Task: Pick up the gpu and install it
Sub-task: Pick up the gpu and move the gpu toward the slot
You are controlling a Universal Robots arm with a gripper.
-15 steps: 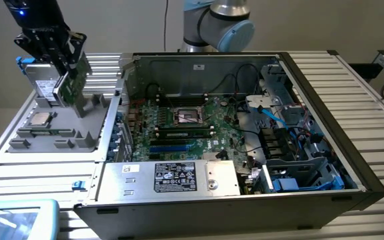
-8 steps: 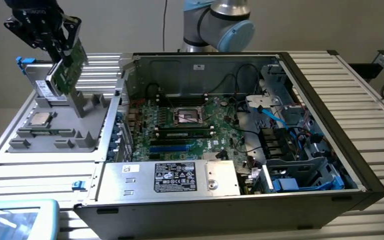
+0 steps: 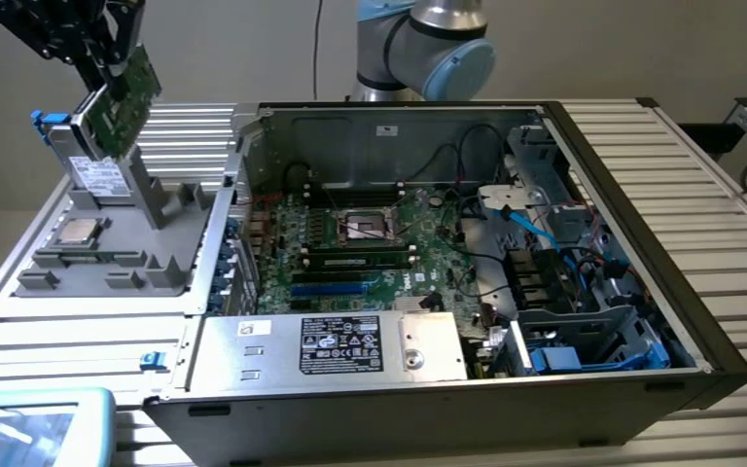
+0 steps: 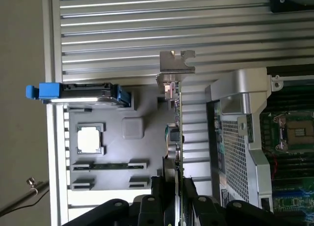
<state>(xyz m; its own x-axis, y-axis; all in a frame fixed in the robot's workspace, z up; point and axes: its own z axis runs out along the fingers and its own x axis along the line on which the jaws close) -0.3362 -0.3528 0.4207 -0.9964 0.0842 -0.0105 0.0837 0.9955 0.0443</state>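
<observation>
Exterior view: looks like the carry stage, judging by the gpu (image 3: 122, 97) raised off the grey holder (image 3: 101, 209) at the exterior view's left and hanging above it, well apart from the open computer case (image 3: 685, 321). Best handled by keeping the card upright, gripping squarely across both faces without twist, and passing well clear of the case wall and the loose cables (image 3: 529, 219) beside the motherboard (image 3: 347, 243). Worth minding the CPU chip (image 3: 79, 231) lying in the holder underneath. Shows the end effector (image 3: 104, 70) high in the corner, clamped on the card's upper part.

Wrist view: looks straight along the card, showing the gpu (image 4: 177, 137) edge-on with its silver bracket (image 4: 176, 64) at the far end, above the holder (image 4: 122, 127), between the CPU chip (image 4: 90, 139) and the case (image 4: 235, 137). Shows the end effector (image 4: 174, 189) partly closed, with 2 fingers (image 4: 158, 196) pressed on opposite faces, pinching the card and touching nothing else. Wise to keep the bracket level so the card stays square in the grip
</observation>
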